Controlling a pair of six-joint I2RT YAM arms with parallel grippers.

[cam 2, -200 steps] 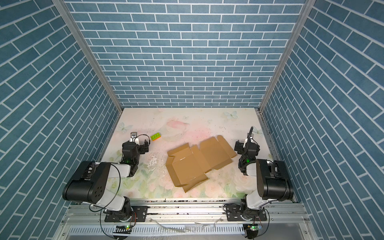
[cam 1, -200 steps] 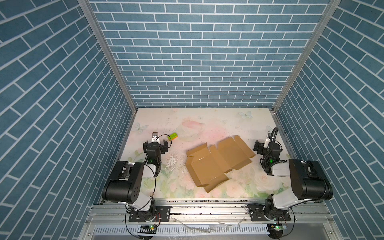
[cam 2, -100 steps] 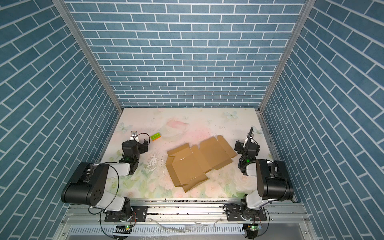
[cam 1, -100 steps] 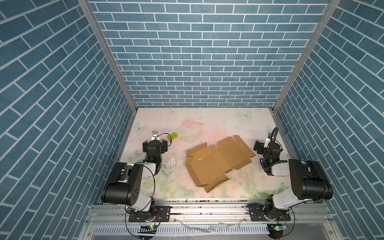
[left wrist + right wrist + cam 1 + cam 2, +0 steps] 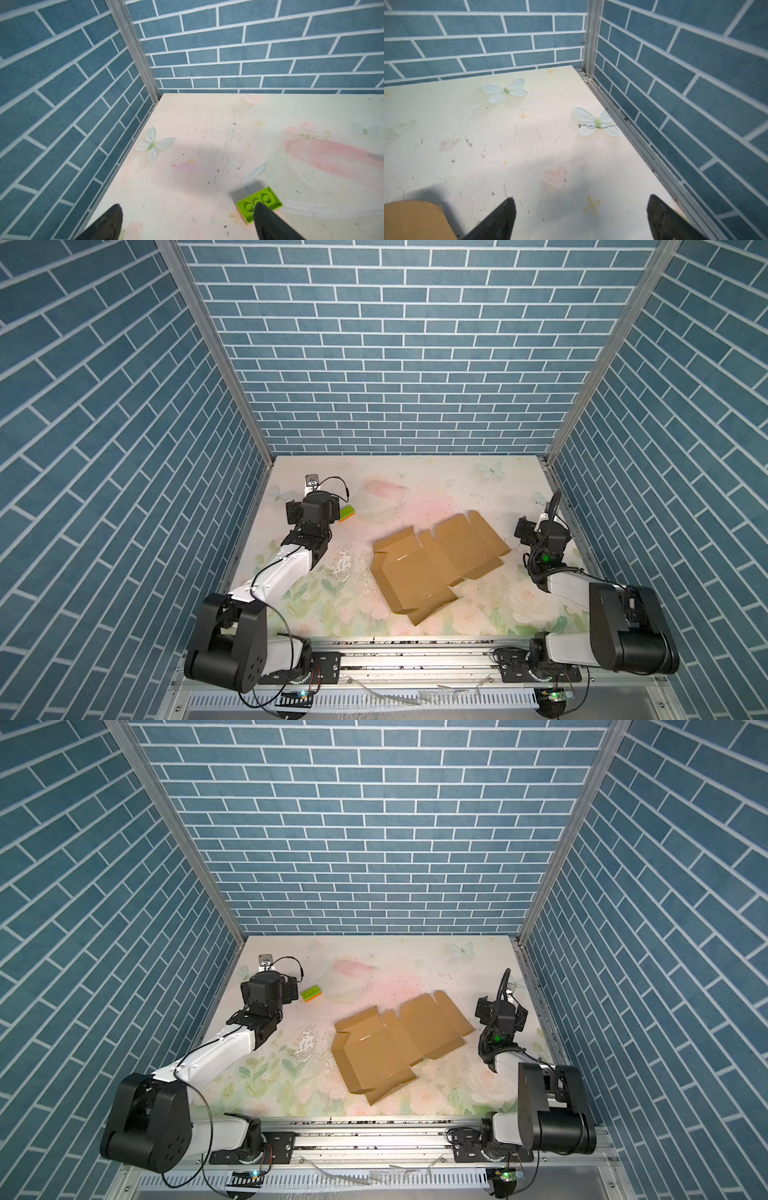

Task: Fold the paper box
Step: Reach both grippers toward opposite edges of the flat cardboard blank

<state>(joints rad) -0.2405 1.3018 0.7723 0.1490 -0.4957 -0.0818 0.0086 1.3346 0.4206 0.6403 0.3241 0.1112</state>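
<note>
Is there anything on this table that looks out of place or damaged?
A green toy brick lies by the open left gripper, unrelated to the unfolded paper box. Left of the box the table mat has a scraped white patch, and a bent wire lies across a butterfly near the right wall.

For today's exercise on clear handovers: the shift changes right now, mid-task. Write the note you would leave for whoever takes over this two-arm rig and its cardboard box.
Left gripper: open, empty, at the far left of the table, next to a green toy brick that it does not hold.
Right gripper: open, empty, near the table's right edge, close to the box's right corner but not touching it.
Paper box: unfolded, lying almost flat mid-table, nearer the right arm; only its left-side flaps lift slightly.
Done: nothing folded yet.
Left: the whole fold, from walls and flaps to closing.
</note>
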